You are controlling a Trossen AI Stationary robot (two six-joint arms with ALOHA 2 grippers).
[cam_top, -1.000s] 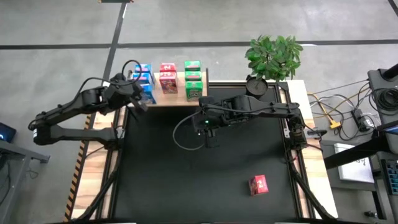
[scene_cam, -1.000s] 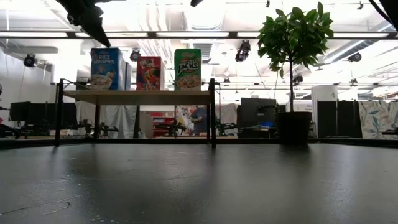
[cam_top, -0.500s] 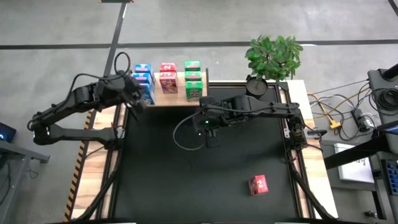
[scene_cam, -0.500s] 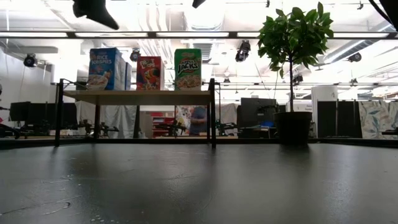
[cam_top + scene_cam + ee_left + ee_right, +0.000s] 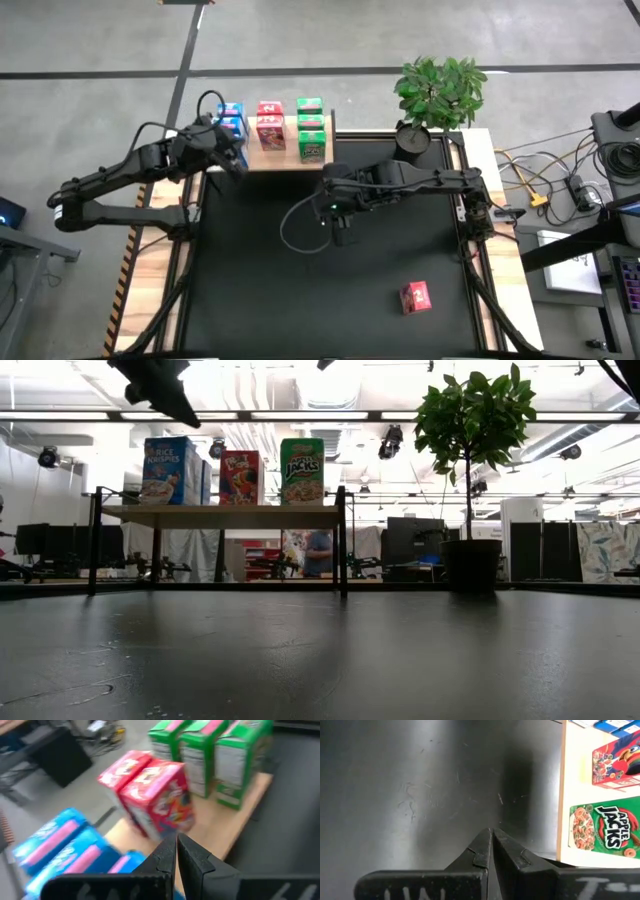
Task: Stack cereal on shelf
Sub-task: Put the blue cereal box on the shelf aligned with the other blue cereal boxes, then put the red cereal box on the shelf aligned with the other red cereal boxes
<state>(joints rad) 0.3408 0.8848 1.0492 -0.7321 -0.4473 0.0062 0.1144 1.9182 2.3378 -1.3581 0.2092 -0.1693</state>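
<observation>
Count, high view and left wrist view together: blue cereal boxes [image 5: 230, 120] on shelf [image 5: 285, 160]: three. Green boxes [image 5: 311, 127] on shelf: three. Red boxes on shelf [image 5: 269, 125]: two. One more red box [image 5: 416, 296] lies on black mat [image 5: 250, 290]. Boxes total: nine. Shelf: one. Potted plant [image 5: 440, 88]: one.
</observation>
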